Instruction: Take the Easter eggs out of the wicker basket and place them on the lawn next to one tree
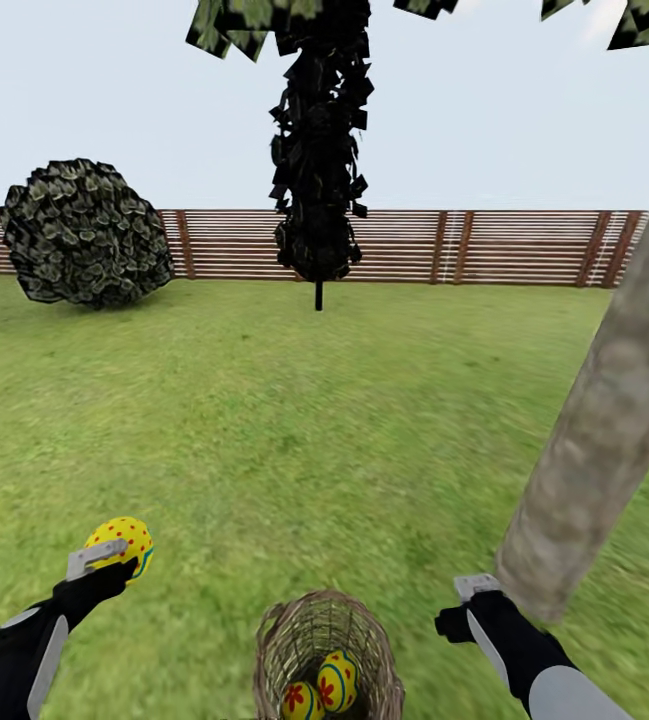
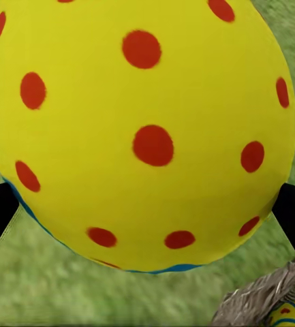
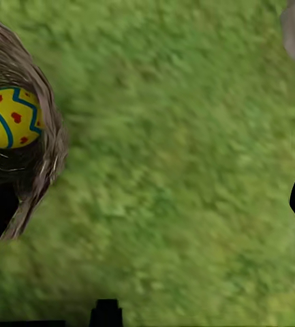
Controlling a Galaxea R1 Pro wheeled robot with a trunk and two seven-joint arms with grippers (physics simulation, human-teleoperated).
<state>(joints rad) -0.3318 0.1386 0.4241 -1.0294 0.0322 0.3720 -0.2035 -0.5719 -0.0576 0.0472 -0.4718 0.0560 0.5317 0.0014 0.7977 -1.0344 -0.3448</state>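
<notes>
**One egg out, two still in the basket**

I have the left pincer (image 1: pixel 114 560) clamped on one egg (image 1: pixel 122 543), yellow with red dots, held up over the lawn (image 1: pixel 294 420) to the left of the basket (image 1: pixel 326 655). In the left wrist view that egg sits between the two dark fingers. The other two eggs (image 1: pixel 324 688) lie together at the bottom of the basket, touching each other.

My right pincer (image 1: pixel 469 605) hangs empty just right of the basket, jaws apart with bare grass between them, near the foot of the tree trunk (image 1: pixel 604 430).

I judge this as the first carry. The held egg has to cross over the basket toward that trunk and go down on the grass beside it; the right arm is better placed to fetch the next egg.

I can read no writing, brand or label anywhere.
</notes>
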